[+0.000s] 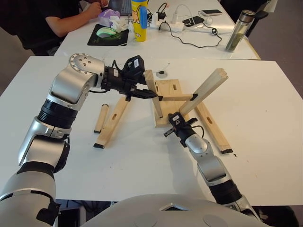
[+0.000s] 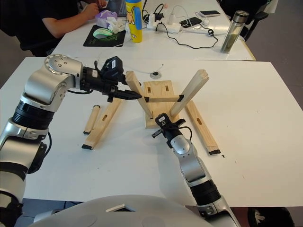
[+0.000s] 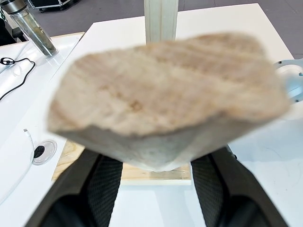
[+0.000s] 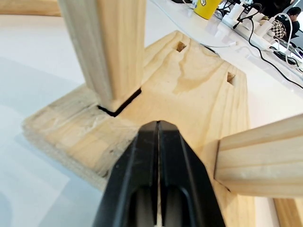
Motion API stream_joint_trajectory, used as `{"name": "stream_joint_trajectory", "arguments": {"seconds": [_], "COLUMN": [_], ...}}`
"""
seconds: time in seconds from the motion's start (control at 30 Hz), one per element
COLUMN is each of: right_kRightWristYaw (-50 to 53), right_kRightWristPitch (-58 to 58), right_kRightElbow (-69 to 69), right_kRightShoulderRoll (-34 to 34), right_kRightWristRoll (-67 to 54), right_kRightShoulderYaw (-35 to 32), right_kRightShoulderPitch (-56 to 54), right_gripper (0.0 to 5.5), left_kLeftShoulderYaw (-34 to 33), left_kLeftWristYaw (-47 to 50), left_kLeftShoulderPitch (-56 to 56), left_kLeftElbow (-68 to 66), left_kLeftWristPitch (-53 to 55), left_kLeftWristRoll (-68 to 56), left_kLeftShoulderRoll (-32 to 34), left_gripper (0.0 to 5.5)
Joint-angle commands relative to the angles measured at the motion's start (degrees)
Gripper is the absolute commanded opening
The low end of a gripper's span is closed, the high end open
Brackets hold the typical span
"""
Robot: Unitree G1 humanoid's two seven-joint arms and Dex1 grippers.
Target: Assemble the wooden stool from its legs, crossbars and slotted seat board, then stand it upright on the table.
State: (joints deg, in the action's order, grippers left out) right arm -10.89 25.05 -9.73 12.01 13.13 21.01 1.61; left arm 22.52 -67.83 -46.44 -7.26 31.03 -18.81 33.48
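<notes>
The slotted seat board [image 1: 168, 87] lies flat mid-table. Two legs stand tilted in its slots: a left leg [image 1: 151, 87] and a right leg [image 1: 208, 87], with a crossbar [image 1: 177, 98] spanning between them. My left gripper [image 1: 147, 94] is shut on the left leg; that leg's end [image 3: 161, 104] sits between the fingers [image 3: 102, 184]. My right gripper [image 1: 175, 119] is shut with nothing in it, its tips [image 4: 157, 125] over the board's near edge [image 4: 189, 90] between the two legs. A loose leg [image 1: 113, 120] and a short crossbar [image 1: 101, 118] lie to the left, another loose leg [image 1: 213, 125] to the right.
A round cable grommet [image 1: 162, 73] sits behind the board. The table's right side and front offer free room. A second table behind holds a yellow cup [image 1: 139, 19], a clear bottle [image 1: 239, 28] and cables.
</notes>
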Motion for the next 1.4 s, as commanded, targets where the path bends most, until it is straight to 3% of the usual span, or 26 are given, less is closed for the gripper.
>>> {"name": "stream_joint_trajectory", "arguments": {"seconds": [0.03,0.37,0.63,0.73,0.8,1.13,1.33,1.4], "right_kRightWristYaw": [-5.5,-6.02,-6.58,-6.17,-5.76,-2.8,-0.91,-1.21], "right_kRightWristPitch": [9.03,9.87,9.95,10.7,11.22,11.45,9.59,9.58], "right_kRightElbow": [4.01,4.61,4.87,4.13,4.03,6.28,10.1,10.55], "right_kRightShoulderRoll": [0.06,-0.39,-0.75,-1.42,-1.9,-4.92,-6.79,-6.77], "right_kRightWristRoll": [-1.71,-2.33,-3.17,-3.72,-4.19,-3.89,-3.59,-3.9], "right_kRightShoulderYaw": [4.39,5.37,4.97,3.94,2.86,0.83,-1.1,-1.3], "right_kRightShoulderPitch": [5.19,5.18,4.82,4.49,4.23,1.8,-1.24,-0.56], "right_gripper": [0.0,0.0,0.0,0.0,0.0,0.0,0.0,0.0], "left_kLeftShoulderYaw": [11.52,12.13,5.61,0.39,-3.62,-20.01,-29.29,-32.89], "left_kLeftWristYaw": [2.19,2.23,6.98,10.54,12.23,14.72,30.29,32.74], "left_kLeftShoulderPitch": [8.45,10.09,10.24,11.01,12.29,25.9,32.09,30.88], "left_kLeftElbow": [-4.54,-8.36,-12.42,-12.29,-9.33,13.54,22.18,24.75], "left_kLeftWristPitch": [3.6,2.1,-2.26,-5.76,-6.52,7.67,8.76,10.15], "left_kLeftWristRoll": [7.62,8.46,7.4,6.44,5.08,-3.9,-8.37,-12.85], "left_kLeftShoulderRoll": [-4.5,-4.98,-5.74,-5.81,-5.45,5.63,-5.81,-8.35], "left_gripper": [2.07,2.07,2.07,2.07,2.51,3.74,3.74,3.49]}}
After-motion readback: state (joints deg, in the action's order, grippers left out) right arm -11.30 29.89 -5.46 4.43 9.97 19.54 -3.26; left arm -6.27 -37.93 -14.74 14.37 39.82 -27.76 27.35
